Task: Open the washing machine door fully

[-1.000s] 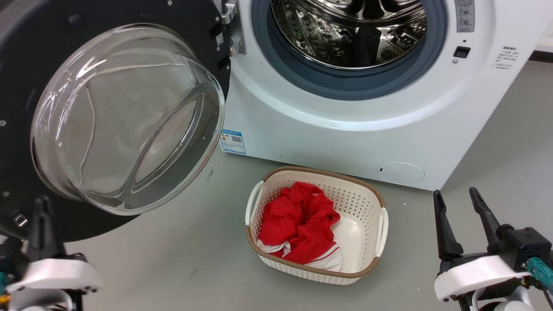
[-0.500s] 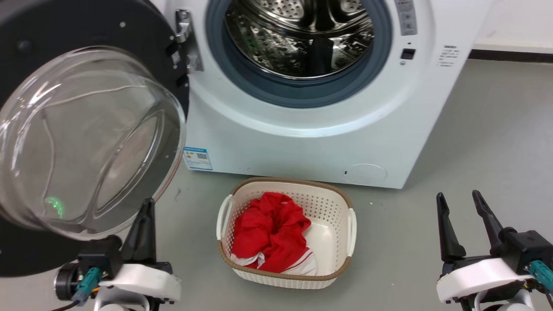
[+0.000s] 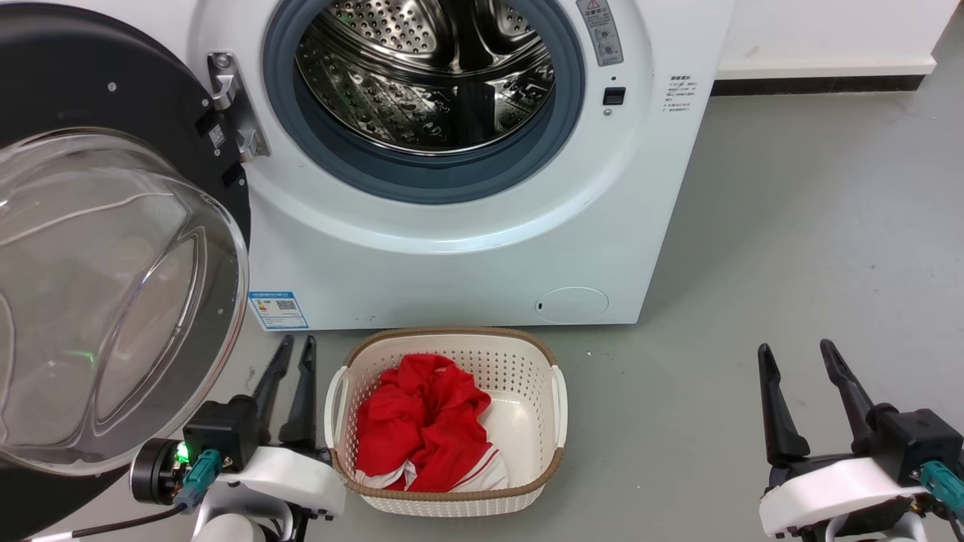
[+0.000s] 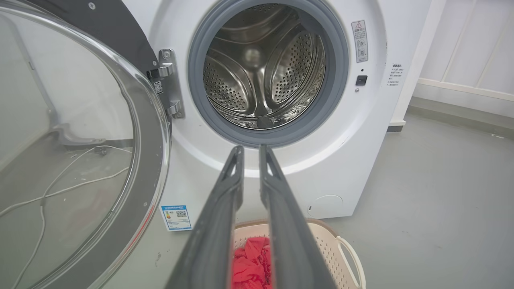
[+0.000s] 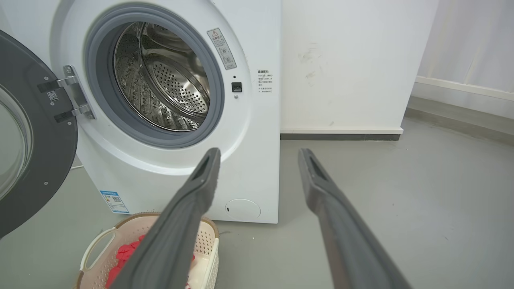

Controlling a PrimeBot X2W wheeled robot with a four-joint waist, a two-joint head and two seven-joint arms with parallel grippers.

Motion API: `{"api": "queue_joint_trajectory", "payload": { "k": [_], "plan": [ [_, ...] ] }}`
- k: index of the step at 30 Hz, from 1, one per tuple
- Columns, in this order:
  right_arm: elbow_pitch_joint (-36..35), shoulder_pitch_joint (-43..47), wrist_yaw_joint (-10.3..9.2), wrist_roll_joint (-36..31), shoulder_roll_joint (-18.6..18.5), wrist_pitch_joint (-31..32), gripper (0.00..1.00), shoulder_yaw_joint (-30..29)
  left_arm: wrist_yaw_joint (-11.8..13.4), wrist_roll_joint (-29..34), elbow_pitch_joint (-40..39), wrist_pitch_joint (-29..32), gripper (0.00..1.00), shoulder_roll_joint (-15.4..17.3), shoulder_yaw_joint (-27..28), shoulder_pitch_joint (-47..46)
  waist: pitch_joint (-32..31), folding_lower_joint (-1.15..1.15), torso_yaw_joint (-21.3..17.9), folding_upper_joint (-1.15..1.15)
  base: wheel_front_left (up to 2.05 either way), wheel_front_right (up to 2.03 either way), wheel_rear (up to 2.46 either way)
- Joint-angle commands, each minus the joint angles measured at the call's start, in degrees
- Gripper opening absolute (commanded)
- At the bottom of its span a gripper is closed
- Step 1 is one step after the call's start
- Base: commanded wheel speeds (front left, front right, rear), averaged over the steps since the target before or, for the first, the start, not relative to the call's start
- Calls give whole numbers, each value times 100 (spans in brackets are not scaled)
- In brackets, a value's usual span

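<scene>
The washing machine point(image 3: 452, 256) is a white front-loader with its steel drum exposed. The washing machine door point(image 3: 90, 90), a black disc with a bulging glass bowl, stands swung out to the left on its hinge. It also shows in the left wrist view point(image 4: 120, 32) and the right wrist view point(image 5: 44, 160). My left gripper point(image 3: 297, 342) is slightly open and empty, low between the door's glass bowl and the basket, touching neither. In its own view its fingers point(image 4: 237, 172) point at the drum opening. My right gripper point(image 3: 794, 346) is open and empty at the lower right, over bare floor.
A white perforated laundry basket point(image 3: 452, 335) with a brown rim sits on the grey floor in front of the machine, holding red clothes point(image 3: 422, 421). A white wall and skirting point(image 5: 341, 132) stand right of the machine. A thin cable shows through the door glass point(image 4: 60, 188).
The head camera has moved, so the whole scene sits further left and lower. My left gripper has come away from the door's lower edge to beside the basket. The right gripper is as before.
</scene>
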Motion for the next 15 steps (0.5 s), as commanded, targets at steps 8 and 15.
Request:
{"api": "queue_joint_trajectory", "payload": {
  "k": [8,15],
  "plan": [
    [-40,74,-4,52,13,16,100,18,68,77,-11,-41,100,-44,48,40,-59,0,-48,0,0,0,0],
    [-12,58,-4,107,13,3,100,56,99,94,-43,-31,100,-142,89,133,-22,0,8,0,0,0,0]
  ]
}}
